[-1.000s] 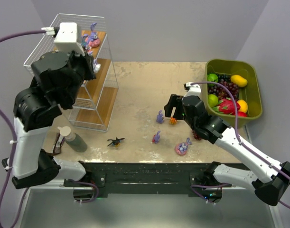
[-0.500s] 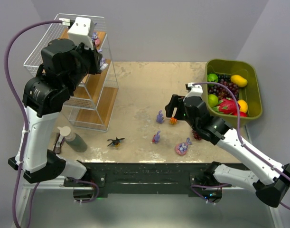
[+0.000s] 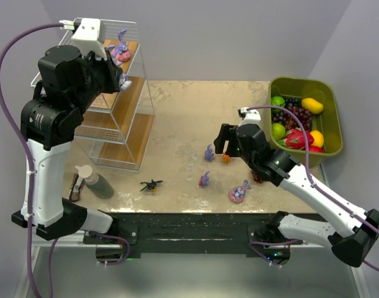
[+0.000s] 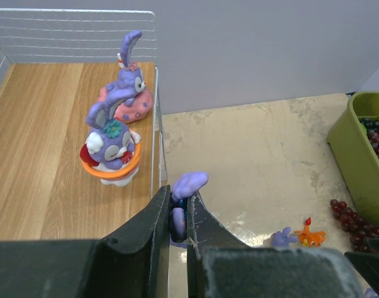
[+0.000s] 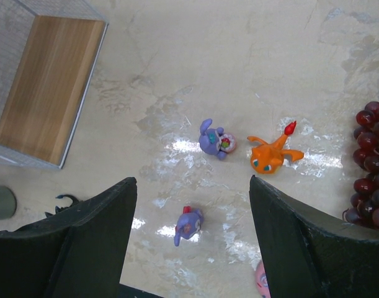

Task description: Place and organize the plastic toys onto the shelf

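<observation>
Purple bunny toy [image 4: 188, 183] is pinched tight in the left gripper [image 4: 178, 217], just outside the wire edge of the shelf [image 4: 46, 167] top board, where an orange-ringed bunny [image 4: 111, 146] and a pink-based bunny [image 4: 130, 93] stand. Right gripper [image 5: 192, 186] hangs wide open over the bench [image 5: 239, 62], above an orange figure [image 5: 270, 155] and two small purple bunnies [image 5: 214, 139] [image 5: 188, 225]

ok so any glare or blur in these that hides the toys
Right wrist view: white glare patches on the table around the orange toy, which reads clearly. Left wrist view: the left gripper, shut on a purple toy, is soft near the lens; the bunnies on the shelf are sharp. Top view: sheen along the table's near edge; nothing hidden.
</observation>
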Controlling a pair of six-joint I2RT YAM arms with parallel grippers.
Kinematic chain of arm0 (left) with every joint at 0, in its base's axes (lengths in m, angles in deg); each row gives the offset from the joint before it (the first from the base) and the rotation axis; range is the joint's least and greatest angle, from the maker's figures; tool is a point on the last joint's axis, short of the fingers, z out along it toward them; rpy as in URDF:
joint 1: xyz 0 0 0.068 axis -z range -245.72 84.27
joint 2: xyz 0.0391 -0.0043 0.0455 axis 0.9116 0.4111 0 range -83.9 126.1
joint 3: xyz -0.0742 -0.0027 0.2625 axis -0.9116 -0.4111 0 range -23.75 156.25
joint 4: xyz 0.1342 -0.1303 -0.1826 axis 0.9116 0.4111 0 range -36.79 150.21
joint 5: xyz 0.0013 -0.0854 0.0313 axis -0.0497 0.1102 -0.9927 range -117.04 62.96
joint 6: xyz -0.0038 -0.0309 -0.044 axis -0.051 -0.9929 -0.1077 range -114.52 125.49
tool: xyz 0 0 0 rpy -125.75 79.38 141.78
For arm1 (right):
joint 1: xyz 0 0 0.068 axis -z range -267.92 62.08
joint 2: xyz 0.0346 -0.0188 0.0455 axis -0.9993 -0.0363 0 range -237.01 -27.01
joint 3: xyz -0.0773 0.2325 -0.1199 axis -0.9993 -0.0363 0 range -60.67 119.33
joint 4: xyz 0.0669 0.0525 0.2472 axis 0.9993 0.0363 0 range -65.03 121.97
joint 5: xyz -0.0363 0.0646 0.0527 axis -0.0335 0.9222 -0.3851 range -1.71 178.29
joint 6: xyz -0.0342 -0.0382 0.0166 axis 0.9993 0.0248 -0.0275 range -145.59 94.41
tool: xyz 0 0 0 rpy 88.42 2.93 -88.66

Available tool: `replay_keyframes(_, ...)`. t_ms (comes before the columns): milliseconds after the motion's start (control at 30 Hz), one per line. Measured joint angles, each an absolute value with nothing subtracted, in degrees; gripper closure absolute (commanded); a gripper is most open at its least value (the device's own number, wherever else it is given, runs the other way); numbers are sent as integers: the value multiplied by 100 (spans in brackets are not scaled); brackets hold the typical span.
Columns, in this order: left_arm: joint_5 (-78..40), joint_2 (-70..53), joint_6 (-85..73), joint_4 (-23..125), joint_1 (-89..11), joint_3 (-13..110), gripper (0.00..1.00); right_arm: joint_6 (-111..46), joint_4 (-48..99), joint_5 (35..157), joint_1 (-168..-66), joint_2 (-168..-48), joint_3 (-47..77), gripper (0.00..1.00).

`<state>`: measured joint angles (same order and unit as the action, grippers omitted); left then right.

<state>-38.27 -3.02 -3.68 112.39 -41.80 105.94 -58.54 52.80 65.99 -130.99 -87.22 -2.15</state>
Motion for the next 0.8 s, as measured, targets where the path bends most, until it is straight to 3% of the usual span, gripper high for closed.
replay_keyframes(800,-3665,-401,-589,11543,-4742,10600,100,-5749,5324,7416,-13097,-9174,47,23)
